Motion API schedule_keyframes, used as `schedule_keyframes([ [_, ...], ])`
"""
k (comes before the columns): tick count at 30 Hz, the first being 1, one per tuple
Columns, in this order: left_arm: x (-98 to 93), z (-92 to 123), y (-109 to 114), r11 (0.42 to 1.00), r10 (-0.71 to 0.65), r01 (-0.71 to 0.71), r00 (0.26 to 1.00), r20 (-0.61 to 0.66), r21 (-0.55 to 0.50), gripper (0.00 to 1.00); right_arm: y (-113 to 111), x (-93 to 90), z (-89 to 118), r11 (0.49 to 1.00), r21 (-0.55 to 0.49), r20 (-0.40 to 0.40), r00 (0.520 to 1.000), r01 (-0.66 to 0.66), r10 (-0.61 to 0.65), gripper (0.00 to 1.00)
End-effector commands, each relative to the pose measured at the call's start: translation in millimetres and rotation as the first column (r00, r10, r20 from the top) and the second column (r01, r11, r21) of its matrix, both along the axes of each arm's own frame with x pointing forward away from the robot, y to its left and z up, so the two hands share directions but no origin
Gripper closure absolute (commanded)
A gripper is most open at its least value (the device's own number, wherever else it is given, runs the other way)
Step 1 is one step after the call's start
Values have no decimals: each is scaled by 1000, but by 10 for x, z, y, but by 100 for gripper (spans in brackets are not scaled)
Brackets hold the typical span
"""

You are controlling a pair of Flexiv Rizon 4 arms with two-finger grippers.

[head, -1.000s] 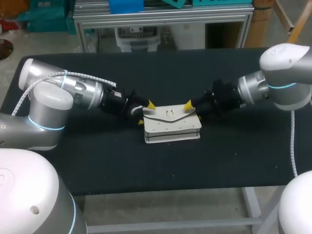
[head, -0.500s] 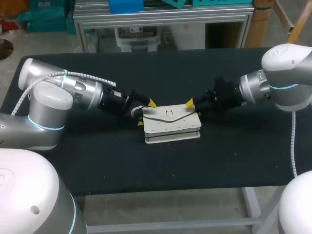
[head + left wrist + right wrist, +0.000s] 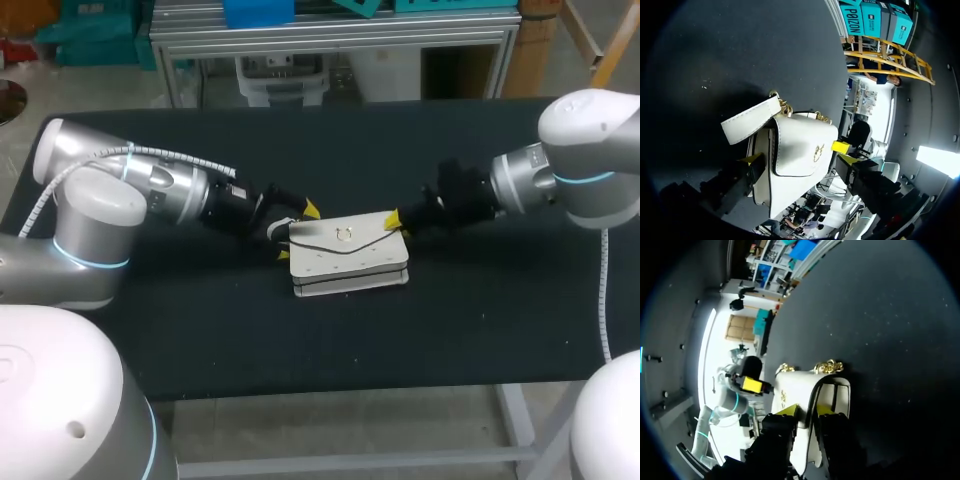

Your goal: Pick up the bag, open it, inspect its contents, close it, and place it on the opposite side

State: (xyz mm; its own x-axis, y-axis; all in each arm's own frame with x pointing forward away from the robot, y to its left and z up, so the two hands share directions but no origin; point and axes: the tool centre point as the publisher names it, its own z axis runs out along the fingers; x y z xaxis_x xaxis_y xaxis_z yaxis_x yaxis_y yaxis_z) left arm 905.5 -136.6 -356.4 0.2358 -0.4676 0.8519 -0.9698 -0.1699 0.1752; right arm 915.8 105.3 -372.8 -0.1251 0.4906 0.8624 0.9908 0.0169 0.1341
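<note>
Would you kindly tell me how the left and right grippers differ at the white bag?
The left gripper spreads its fingers wide, straddling one end of the bag. The right gripper keeps its fingers close together, pinching the bag's edge at the other end. One left finger seems clear of the bag, while both right fingers touch it. Both grippers come in low.

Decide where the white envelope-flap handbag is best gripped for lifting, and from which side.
Probably at its short ends, coming in low from either side: the white envelope-flap handbag lies flap-up, so the ends are thin enough to pinch and the gold clasp is left free for opening.
</note>
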Motion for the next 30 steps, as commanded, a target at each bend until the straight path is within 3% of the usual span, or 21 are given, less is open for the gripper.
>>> schedule_keyframes([
  [1, -50, 37, -1, 1000, 11, -11, 1000, 4, 13, 0, -11, -1, -8, 1000, 2, -4, 1000, -3, 3, 0],
  [14, -49, 104, 93, 998, 46, -45, 999, -7, 53, 0, -37, -150, 97, 1000, 4, 21, 1000, -3, 3, 0],
  [15, -47, 104, 103, 997, 49, -48, 999, -9, 55, 0, -32, -166, 107, 1000, 3, 24, 1000, -6, 6, 6],
  [16, -43, 103, 116, 997, 53, -52, 999, -12, 58, 0, -27, -182, 113, 1000, 2, 26, 1000, -8, 8, 23],
  [17, -37, 101, 132, 997, 55, -54, 998, -14, 60, 0, -23, -196, 115, 1000, 1, 26, 1000, -12, 12, 33],
  [21, -9, 108, 207, 995, 78, -76, 997, -21, 71, 0, -10, -252, 99, 1000, 1, 22, 1000, -19, 19, 56],
  [24, 15, 116, 264, 992, 96, -94, 995, -22, 86, 0, -12, -294, 87, 1000, 1, 17, 1000, -22, 22, 61],
  [30, 82, 137, 386, 985, 137, -132, 990, -40, 112, 0, -34, -397, 77, 1000, -8, 6, 1000, -27, 27, 61],
])
